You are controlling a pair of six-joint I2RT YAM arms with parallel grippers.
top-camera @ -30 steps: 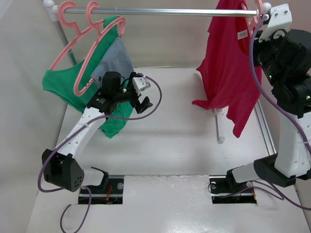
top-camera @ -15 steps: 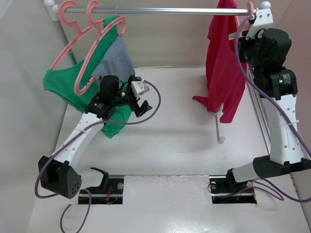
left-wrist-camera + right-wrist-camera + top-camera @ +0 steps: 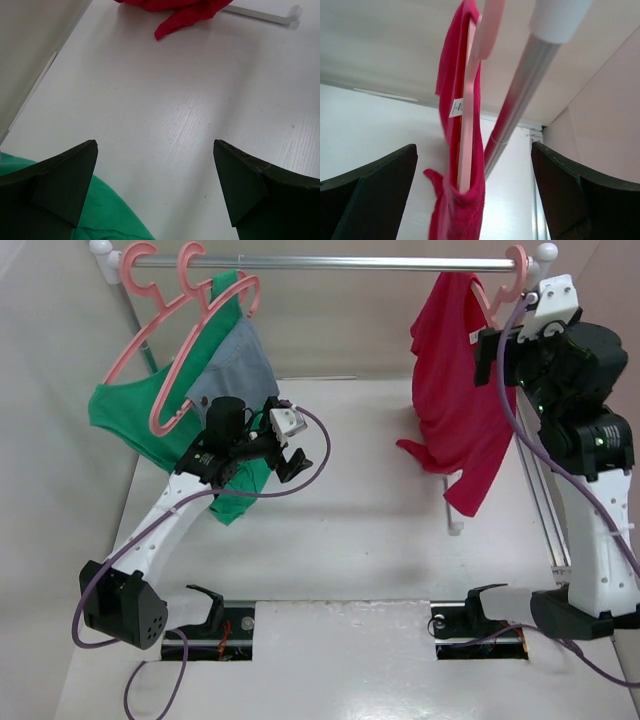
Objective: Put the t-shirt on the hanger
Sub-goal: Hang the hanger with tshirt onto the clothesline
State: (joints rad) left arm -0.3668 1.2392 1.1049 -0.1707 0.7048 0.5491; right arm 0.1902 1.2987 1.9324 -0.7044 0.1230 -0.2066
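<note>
Right wrist view is showing the right hand [image 3: 474,146] hovering released beside the rail [image 3: 521,100], where the t-shirt [image 3: 449,75] is draping the hanger [image 3: 467,125], so backing away straight without snagging cloth seems wisest.

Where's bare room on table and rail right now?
Free: table centre, between the left gripper by the green garment and the t-shirt; rail mid-span. Crowded: rail's left end with the loaded hangers, right end with the hanger and open right gripper.
</note>
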